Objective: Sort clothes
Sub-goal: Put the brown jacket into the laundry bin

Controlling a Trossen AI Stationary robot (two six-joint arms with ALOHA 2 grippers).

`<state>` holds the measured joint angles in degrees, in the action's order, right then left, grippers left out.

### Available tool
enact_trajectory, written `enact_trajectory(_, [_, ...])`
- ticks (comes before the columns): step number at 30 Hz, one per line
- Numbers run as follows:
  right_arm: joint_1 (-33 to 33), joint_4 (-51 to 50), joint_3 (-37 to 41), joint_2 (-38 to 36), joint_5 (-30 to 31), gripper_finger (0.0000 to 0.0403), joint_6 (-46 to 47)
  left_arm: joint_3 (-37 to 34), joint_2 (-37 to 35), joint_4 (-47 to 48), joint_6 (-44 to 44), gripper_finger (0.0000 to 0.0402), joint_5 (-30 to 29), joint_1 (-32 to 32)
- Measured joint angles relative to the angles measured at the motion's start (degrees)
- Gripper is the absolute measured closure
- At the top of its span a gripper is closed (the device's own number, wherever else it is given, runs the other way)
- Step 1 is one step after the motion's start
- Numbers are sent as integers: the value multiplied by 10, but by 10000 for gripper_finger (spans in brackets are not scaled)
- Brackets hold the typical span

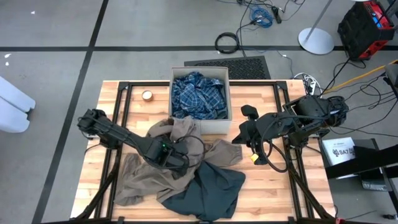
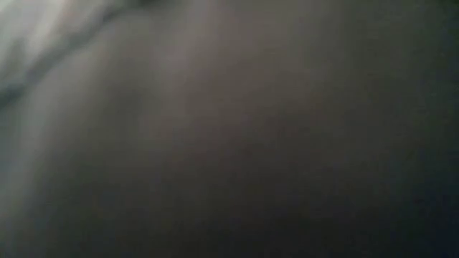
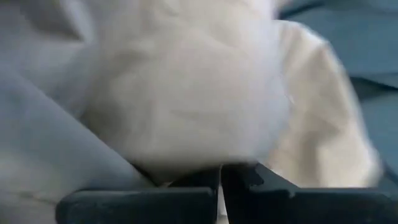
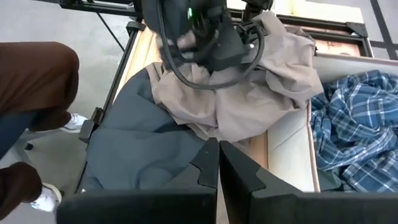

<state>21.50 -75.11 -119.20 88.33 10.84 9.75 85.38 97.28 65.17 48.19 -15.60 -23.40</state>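
Observation:
A large tan-brown garment point(image 1: 144, 177) lies crumpled across the table's middle and left, its upper part point(image 4: 249, 106) resting against the beige box. Part of it lies over a dark slate garment point(image 1: 208, 190) spread at the near edge. A blue plaid shirt point(image 1: 198, 96) fills the box point(image 1: 225, 124). My left gripper point(image 1: 180, 163) is down on the tan-brown garment, shut. My right gripper point(image 4: 219, 163) hangs shut and empty above the table, right of the box. My left gripper comes from above, pointing steeply down, at the middle of the tan-brown garment. Its fingertips have closed on a bunched fold of the cloth point(image 3: 199, 165). How many layers are caught I cannot tell. The garment lies slack on the table and on the slate one.
A small tape roll point(image 1: 147, 95) sits on the table left of the box. Dark cloth close to the lens fills the low view. A person's legs and a shoe point(image 4: 46, 196) stand beside the table's near edge. Bare wood point(image 1: 273, 193) shows at the near right.

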Motion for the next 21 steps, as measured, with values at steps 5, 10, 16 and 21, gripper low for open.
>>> enact_trajectory(5, [3,-6,0,0,29,403,-4,63,-27,0,-54,398,78,-17])
enact_trajectory(10, [7,13,8,-1,41,403,-21,141,-67,4,-106,399,169,-43])
enact_trajectory(16, [-6,185,175,-45,-21,403,-72,207,-129,26,-63,400,236,-79])
enact_trajectory(21, [-50,496,427,-92,-139,403,-85,224,-198,53,59,401,257,-118])
